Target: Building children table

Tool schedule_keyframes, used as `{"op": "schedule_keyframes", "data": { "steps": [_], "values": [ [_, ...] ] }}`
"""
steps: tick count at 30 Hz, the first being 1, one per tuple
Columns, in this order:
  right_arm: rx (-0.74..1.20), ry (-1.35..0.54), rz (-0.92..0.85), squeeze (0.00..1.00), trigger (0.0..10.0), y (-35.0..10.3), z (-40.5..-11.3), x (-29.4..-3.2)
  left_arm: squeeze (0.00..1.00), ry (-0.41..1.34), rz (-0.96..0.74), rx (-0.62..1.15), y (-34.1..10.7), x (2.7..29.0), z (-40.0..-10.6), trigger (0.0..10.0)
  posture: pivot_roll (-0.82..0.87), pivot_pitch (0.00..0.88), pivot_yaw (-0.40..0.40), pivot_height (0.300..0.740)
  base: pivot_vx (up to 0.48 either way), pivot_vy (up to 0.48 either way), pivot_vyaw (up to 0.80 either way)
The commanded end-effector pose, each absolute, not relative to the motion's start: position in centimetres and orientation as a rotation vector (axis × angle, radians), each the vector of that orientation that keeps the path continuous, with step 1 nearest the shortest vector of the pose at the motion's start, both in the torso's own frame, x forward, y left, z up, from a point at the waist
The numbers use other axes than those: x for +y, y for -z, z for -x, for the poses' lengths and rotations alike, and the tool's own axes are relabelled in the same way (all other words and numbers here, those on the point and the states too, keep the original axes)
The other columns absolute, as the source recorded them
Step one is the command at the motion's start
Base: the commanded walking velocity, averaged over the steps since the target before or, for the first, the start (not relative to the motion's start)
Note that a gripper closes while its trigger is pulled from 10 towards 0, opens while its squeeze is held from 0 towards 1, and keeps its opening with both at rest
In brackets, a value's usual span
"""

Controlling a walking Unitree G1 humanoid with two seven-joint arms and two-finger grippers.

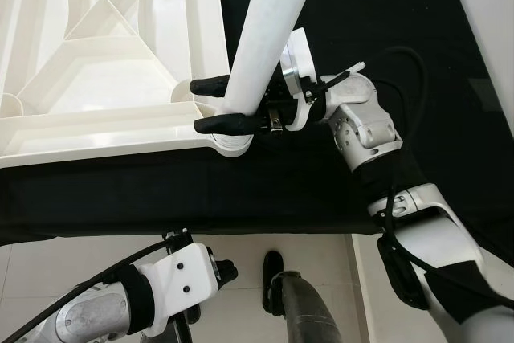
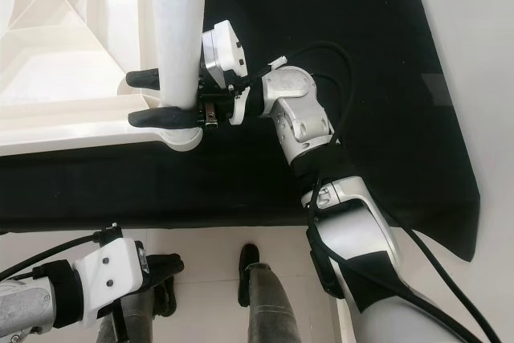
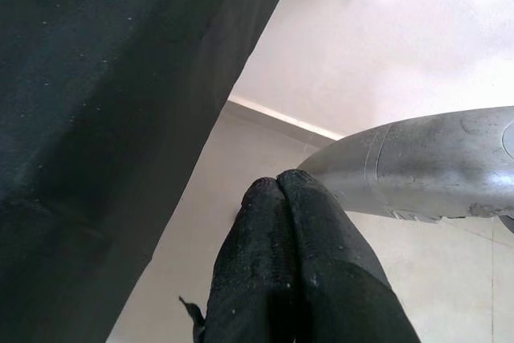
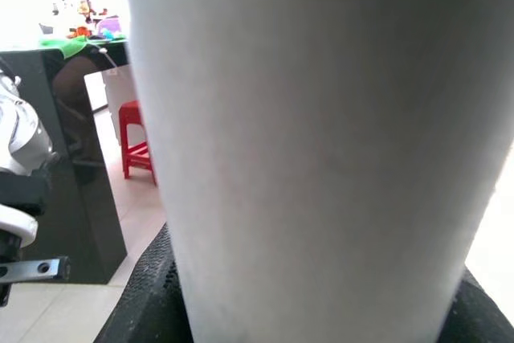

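An upturned white plastic tabletop point(image 1: 104, 130) with moulded ribs lies on a black cloth point(image 1: 377, 30). A white table leg point(image 1: 269, 34) stands upright in the round socket point(image 1: 233, 145) at the tabletop's near right corner. My right gripper point(image 1: 210, 105) is shut on the leg just above the socket, one black finger on each side. The leg point(image 4: 321, 142) looms close in the right wrist view. My left gripper point(image 3: 277, 190) hangs low beside the cloth's edge, its fingers pressed together with nothing between them.
The black cloth's front edge point(image 1: 161, 226) hangs over a pale tiled floor point(image 1: 321, 255). My own dark legs point(image 1: 297, 303) stand below it. A red stool point(image 4: 136, 138) and a black cabinet point(image 4: 80, 158) appear in the right wrist view.
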State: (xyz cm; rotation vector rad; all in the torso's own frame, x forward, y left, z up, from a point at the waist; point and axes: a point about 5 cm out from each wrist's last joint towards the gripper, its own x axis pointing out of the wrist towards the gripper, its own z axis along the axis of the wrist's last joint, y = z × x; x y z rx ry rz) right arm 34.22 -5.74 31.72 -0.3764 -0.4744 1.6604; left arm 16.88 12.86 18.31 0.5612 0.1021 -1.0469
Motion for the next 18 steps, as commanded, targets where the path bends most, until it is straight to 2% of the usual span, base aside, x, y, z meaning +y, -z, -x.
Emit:
{"op": "schedule_keyframes", "data": {
  "steps": [1,18],
  "values": [
    [-0.355,-1.658,0.394,0.0,10.0,-29.6,-34.6,-6.3,0.0,1.078,-0.532,0.143,-17.5,12.7,-16.5,10.0,0.14,0.508,-0.075,0.74,0.0,0.0,0.0],
    [-0.177,-1.938,0.424,0.0,10.0,-27.9,-32.9,-6.1,0.0,1.085,-0.535,0.142,-17.5,12.6,-16.3,10.0,0.15,0.515,-0.072,0.74,0.0,0.0,0.0]
  ]
}}
